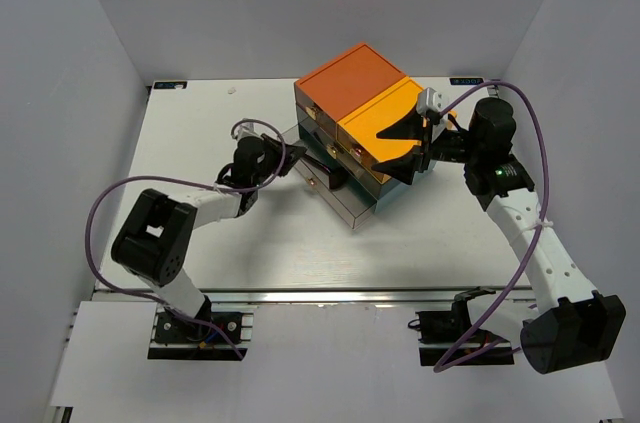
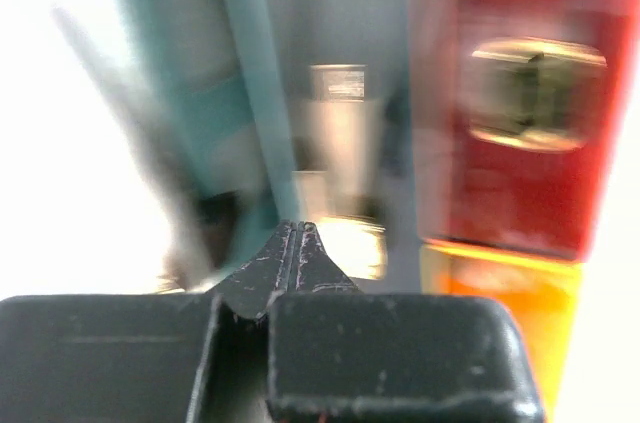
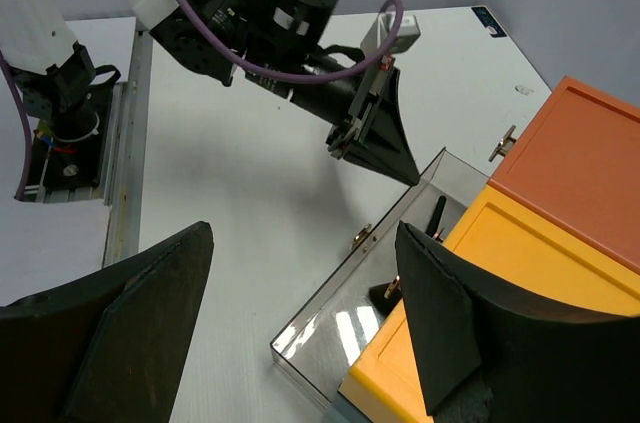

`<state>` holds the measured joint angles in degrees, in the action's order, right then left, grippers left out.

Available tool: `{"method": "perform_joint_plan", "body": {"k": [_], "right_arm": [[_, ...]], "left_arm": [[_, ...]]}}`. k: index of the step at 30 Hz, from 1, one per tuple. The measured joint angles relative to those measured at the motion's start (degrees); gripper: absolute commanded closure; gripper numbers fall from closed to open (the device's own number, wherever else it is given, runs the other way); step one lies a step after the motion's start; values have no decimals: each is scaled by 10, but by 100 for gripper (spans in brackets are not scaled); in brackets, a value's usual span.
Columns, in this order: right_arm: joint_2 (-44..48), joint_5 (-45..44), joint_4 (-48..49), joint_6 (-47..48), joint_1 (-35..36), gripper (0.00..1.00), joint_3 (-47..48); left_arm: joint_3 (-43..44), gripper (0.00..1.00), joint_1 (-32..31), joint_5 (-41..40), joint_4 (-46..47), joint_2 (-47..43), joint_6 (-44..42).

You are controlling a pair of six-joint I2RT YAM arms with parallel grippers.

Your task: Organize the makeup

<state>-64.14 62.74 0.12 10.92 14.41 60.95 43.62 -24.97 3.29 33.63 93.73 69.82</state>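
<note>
The makeup shows only as thin black brushes [image 3: 437,214] and a black gold-trimmed piece [image 3: 386,292] lying in a pulled-out clear drawer [image 3: 330,328] at the bottom of the drawer box [image 1: 360,93]. The sponges, compact and tube are out of view. My left gripper [image 1: 302,150] is shut and empty, its tip at the box's left side by the open drawer [image 1: 340,205]. It also shows in the right wrist view [image 3: 378,138]. In the blurred left wrist view my left gripper [image 2: 297,230] faces teal and red drawer fronts. My right gripper [image 3: 302,233] is open beside the yellow lid [image 3: 520,273].
The orange-and-yellow-topped box stands mid-table, turned at an angle. A gold handle [image 2: 535,93] sits on a red drawer front. The open drawer juts towards the near edge. The white table [image 1: 250,243] is walled on three sides.
</note>
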Motion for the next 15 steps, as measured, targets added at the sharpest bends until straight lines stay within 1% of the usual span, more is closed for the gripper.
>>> {"method": "perform_joint_plan", "body": {"k": [3, 4, 5, 7, 9, 10, 11, 14, 15], "right_arm": [[0, 0, 0, 0, -1, 21, 0], [0, 0, 0, 0, -1, 21, 0], [0, 0, 0, 0, -1, 21, 0], [0, 0, 0, 0, -1, 21, 0], [0, 0, 0, 0, -1, 21, 0], [0, 0, 0, 0, -1, 21, 0], [0, 0, 0, 0, -1, 21, 0], [0, 0, 0, 0, -1, 21, 0], [0, 0, 0, 0, -1, 21, 0]], "left_arm": [[20, 100, 5, 3, -95, 25, 4], [26, 97, 7, 3, -130, 38, 10], [29, 94, 10, 8, -137, 46, 26], [59, 89, 12, 8, -185, 47, 32], [86, 77, 12, 7, -224, 54, 28], [96, 75, 12, 6, -237, 59, 25], [106, 73, 12, 6, -249, 64, 23], [135, 73, 12, 13, -274, 81, 15], [139, 78, 11, 15, -272, 85, 13]]}}
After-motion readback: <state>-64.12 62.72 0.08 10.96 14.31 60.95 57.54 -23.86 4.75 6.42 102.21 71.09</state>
